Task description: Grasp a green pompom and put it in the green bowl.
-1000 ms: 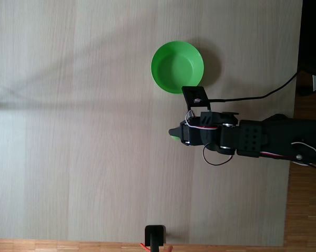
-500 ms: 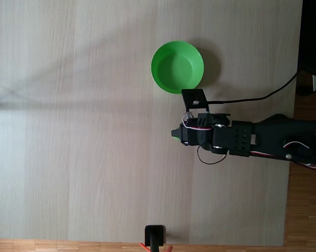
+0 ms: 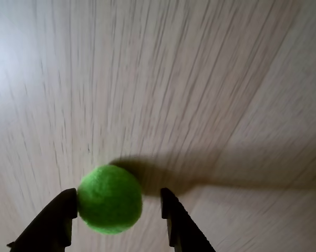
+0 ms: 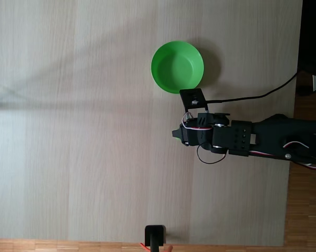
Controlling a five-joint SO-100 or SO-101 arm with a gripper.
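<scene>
Wrist view: the small fuzzy bright green pompom (image 3: 110, 199) sits between the two dark fingers of the claw (image 3: 117, 207), touching the left finger, with a gap to the right one, so the claw is narrowly parted around it rather than clamped. Its shadow falls on the pale wood-grain counter (image 3: 200, 79). Fixed view: the round smooth green plastic bowl (image 4: 177, 66) stands near the claw (image 4: 175, 134), apart from it.

A fuzzy bright green pompom (image 3: 110, 199) sits between the black fingers (image 3: 60, 220) of the gripper (image 3: 118, 202), above a pale wood-grain desk (image 4: 84, 131) streaked with fine grey lines. The smooth green bowl (image 4: 177, 66) matches it; the arm (image 4: 252, 139) is black, with white and red wires.
</scene>
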